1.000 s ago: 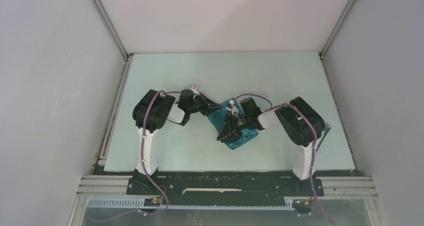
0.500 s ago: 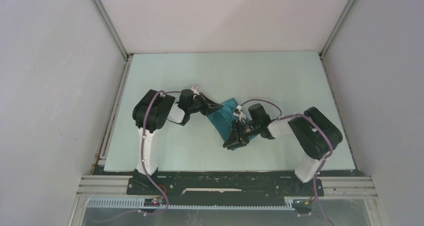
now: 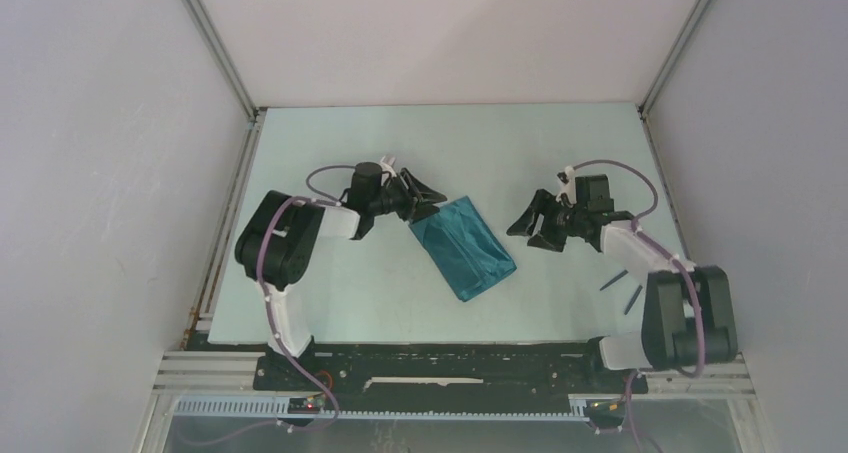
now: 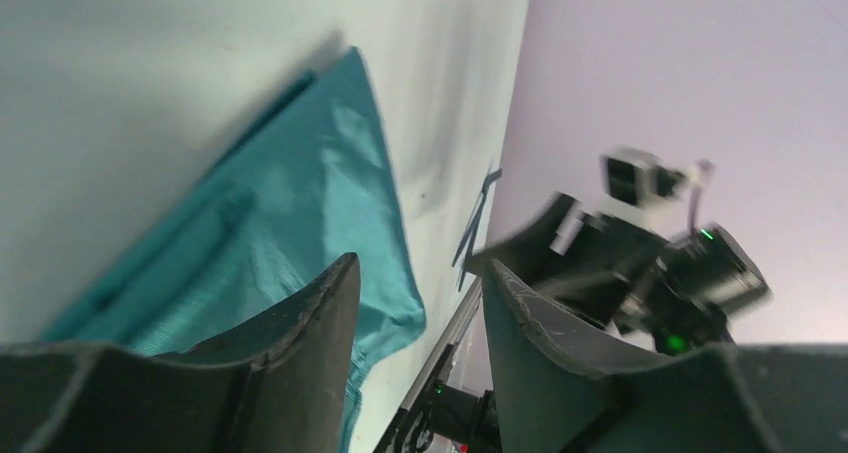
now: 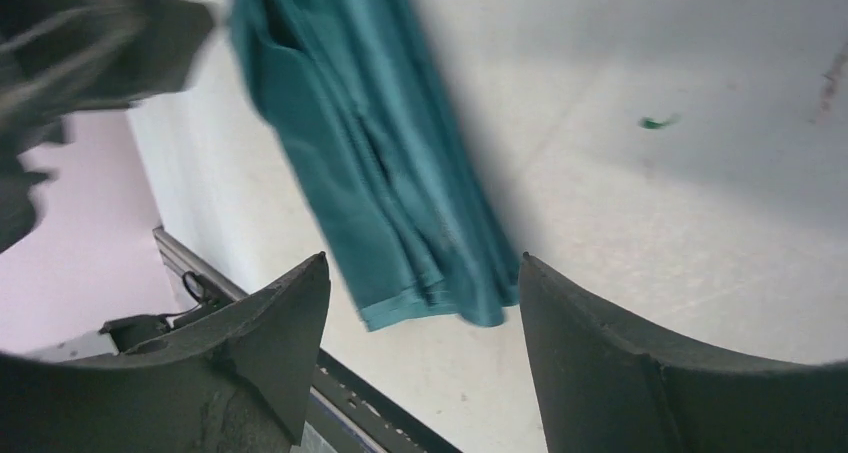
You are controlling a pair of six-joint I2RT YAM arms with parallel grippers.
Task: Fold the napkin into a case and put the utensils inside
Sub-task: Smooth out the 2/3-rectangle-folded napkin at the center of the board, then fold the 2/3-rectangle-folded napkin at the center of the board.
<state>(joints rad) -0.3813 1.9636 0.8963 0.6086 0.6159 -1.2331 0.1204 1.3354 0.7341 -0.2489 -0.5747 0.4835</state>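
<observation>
The teal napkin (image 3: 462, 245) lies flat in the middle of the table, folded into a narrow oblong case running diagonally. My left gripper (image 3: 432, 205) hovers at its far left end, open, nothing between its fingers. In the left wrist view the cloth (image 4: 290, 223) lies below and left of that gripper (image 4: 420, 278). My right gripper (image 3: 525, 235) is open to the right of the cloth, apart from it. In the right wrist view the napkin (image 5: 380, 173) lies ahead of that gripper (image 5: 420, 263). Two thin dark utensils (image 3: 622, 289) lie near the right arm, also seen as utensils (image 4: 478, 213).
The pale green table (image 3: 330, 153) is walled by white panels on three sides. A black rail (image 3: 450, 363) with the arm bases runs along the near edge. A small green speck (image 5: 655, 123) marks the surface near the right gripper.
The left gripper has opened and let go of the napkin. The right arm has swung away to the right and opened wider. The cloth now lies uncovered as a folded strip.
</observation>
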